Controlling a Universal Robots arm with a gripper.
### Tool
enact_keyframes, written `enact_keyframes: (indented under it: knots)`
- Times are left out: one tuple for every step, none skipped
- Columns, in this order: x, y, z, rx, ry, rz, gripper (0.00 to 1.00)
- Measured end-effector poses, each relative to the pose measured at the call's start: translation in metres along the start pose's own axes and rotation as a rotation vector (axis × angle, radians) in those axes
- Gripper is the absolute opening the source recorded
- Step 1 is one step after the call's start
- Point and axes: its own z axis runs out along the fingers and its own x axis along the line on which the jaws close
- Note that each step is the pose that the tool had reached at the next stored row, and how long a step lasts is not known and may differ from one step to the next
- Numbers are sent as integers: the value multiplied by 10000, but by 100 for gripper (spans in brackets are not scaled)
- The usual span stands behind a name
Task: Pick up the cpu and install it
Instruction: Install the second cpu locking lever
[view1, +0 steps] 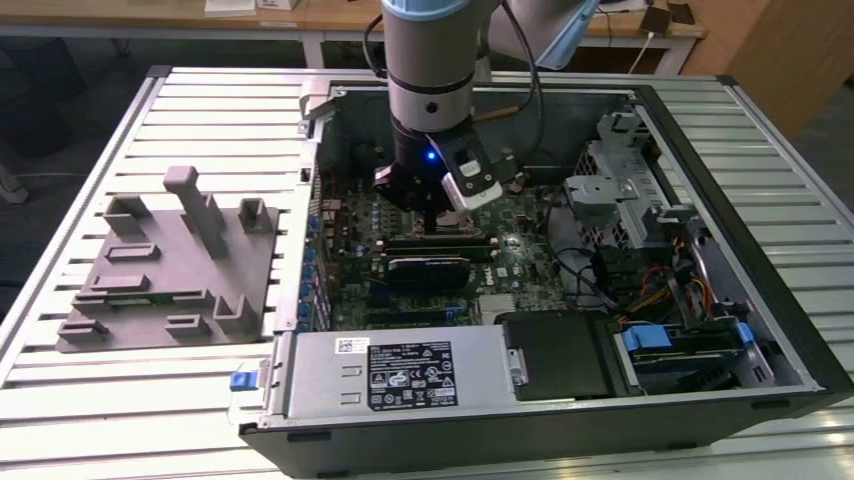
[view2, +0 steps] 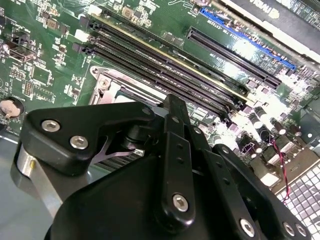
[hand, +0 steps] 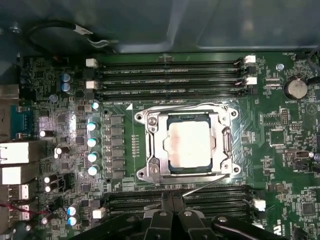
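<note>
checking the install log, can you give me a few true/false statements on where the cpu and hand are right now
1. The cpu lies inside the metal socket frame on the motherboard. True.
2. The cpu sits on the grey tray. False: it is in the socket; no chip shows on that tray.
3. The arm reaches down into the open computer case. True.
4. The hand holds the cpu. False: in the first wrist view the chip lies apart from the fingertips.
5. The coin battery lies inside the socket. False: it sits elsewhere on the board.

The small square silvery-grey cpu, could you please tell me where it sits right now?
In the first wrist view, the small square silvery-grey cpu lies flat inside the metal socket frame on the green motherboard, between two banks of long black memory slots.
</note>
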Motion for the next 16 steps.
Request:
enact_keyframes:
  knots:
    - [0, 0, 0, 0, 0, 1, 11]
    - [0, 0, 0, -1, 1, 0, 11]
    - [0, -1, 0, 0, 1, 0, 11]
    - [0, -1, 0, -1, 0, 0, 11]
    - [1, -3, 0, -14, 2, 0, 11]
    - [4, -8, 2, -40, 3, 1, 11]
    - [8, -14, 4, -62, 3, 2, 11]
    - [13, -24, 6, -92, 5, 4, 11]
    - [21, -35, 8, -125, 7, 6, 11]
    - [27, -48, 12, -162, 9, 8, 11]
    - [32, -61, 16, -204, 11, 10, 11]
    - [37, -76, 20, -257, 14, 13, 11]
    - [42, -92, 25, -318, 17, 17, 11]
    - [46, -106, 30, -372, 20, 20, 11]
    - [51, -120, 34, -426, 24, 22, 11]
    - [55, -133, 39, -480, 26, 26, 11]
